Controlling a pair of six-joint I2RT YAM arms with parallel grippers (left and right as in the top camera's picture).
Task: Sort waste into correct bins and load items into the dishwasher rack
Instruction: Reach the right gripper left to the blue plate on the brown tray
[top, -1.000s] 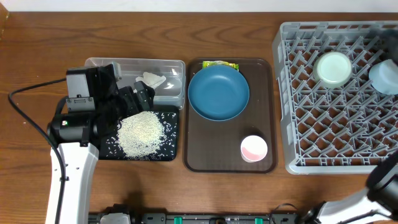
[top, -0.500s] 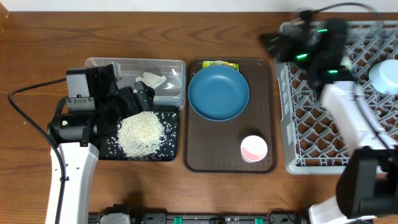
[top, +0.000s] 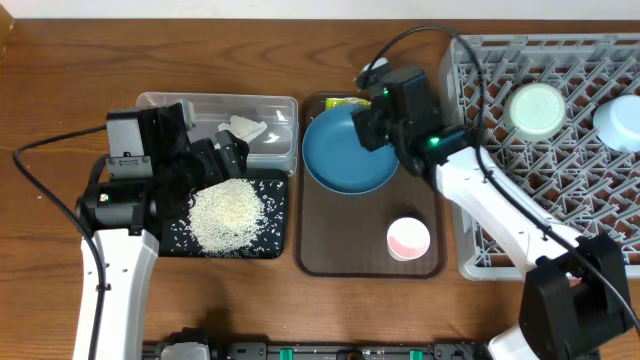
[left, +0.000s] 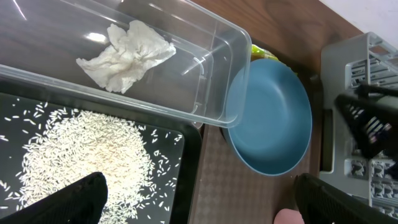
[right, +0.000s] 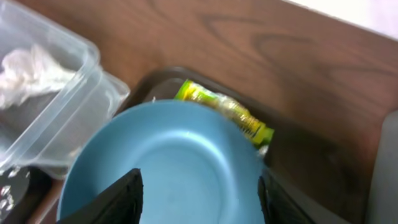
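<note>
Step in hand, by judgement: waste sorting. The right gripper (right: 199, 199) hangs over the far edge of the blue plate (right: 168, 168), fingers apart and empty, and the yellow-green wrapper (right: 224, 111) lies against the plate's far rim on the brown tray (top: 370, 255). The next move calls for a descent onto the wrapper, a pinch clear of the plate rim, then a carry left to the clear tub (left: 211, 37) holding the tissue (left: 127, 53). The left gripper (left: 199, 199) hovers wide and empty over the black tray (top: 275, 235) of rice (top: 226, 212).
</note>
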